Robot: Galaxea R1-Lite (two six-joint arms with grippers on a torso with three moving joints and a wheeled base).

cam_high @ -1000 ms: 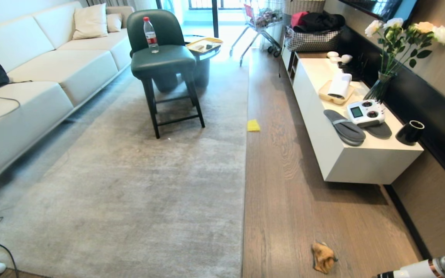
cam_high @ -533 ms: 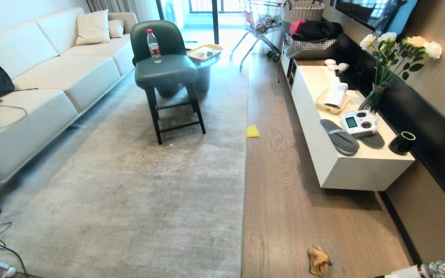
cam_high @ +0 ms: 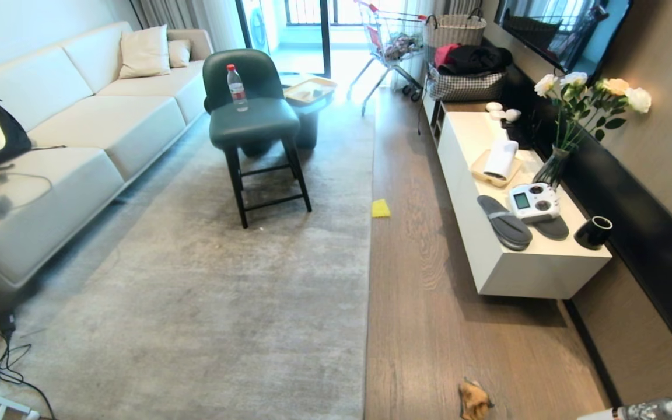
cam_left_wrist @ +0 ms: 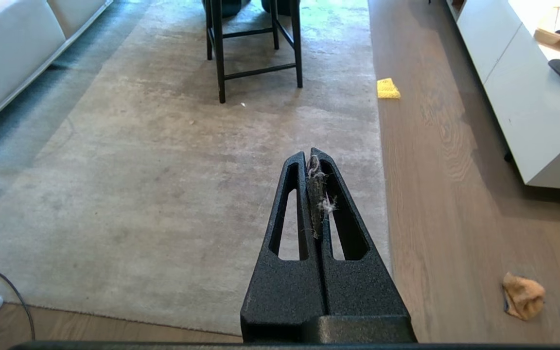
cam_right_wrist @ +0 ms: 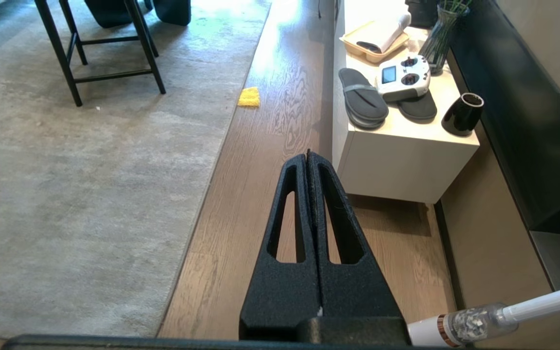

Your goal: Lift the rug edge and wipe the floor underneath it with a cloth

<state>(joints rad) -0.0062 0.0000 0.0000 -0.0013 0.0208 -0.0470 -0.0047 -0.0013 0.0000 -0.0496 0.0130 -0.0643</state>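
Cloth [cam_high: 474, 400], orange and crumpled, lies on the wood floor [cam_high: 429, 303] near the rug edge [cam_high: 367, 326], lower in the head view than a second ago because the camera has tipped, not the things. Left gripper [cam_left_wrist: 311, 156] and right gripper [cam_right_wrist: 308, 156] are both clenched, holding nothing but some fluff. No wiping has begun.

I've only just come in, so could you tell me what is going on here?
Nothing is being handled yet. The left tool and right tool are both shut and empty, apart from some fluff caught on the left one, held above the floor. The rug edge lies flat, and the orange cloth sits crumpled on the wood near the robot, untouched. A small yellow square lies farther along the rug edge.
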